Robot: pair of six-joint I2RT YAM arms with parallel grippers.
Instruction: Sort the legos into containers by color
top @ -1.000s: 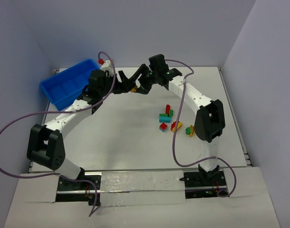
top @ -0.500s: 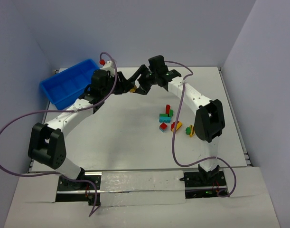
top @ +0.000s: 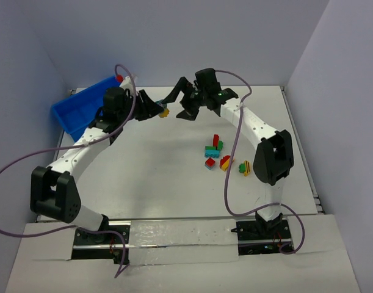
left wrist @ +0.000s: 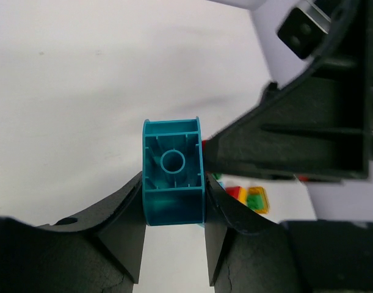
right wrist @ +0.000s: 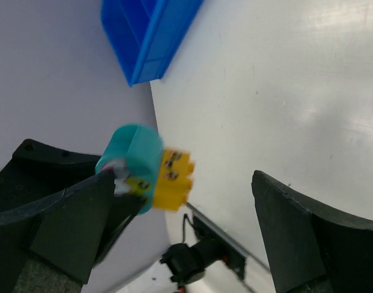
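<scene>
My left gripper (top: pixel 154 110) is shut on a teal brick (left wrist: pixel 173 177) with a yellow brick (top: pixel 165 112) stuck to its far end, held above the table right of the blue bin (top: pixel 82 111). In the left wrist view the teal brick sits clamped between both fingers of the left gripper (left wrist: pixel 173 183). My right gripper (top: pixel 177 102) is open, just right of the bricks. In the right wrist view the teal and yellow bricks (right wrist: pixel 151 168) sit close to the left finger of the right gripper (right wrist: pixel 192 183). The other legos (top: pixel 215 152) lie in a loose pile.
A yellow-black striped brick (top: pixel 245 167) lies right of the pile, by the right arm's elbow. The pile shows blurred in the left wrist view (left wrist: pixel 250 196). The bin's corner shows in the right wrist view (right wrist: pixel 149 30). Walls close the table at the back and both sides.
The two grippers met at the bricks before. Now my left gripper has drawn left toward the bin with the teal and yellow bricks, and the right gripper stands apart from them.
</scene>
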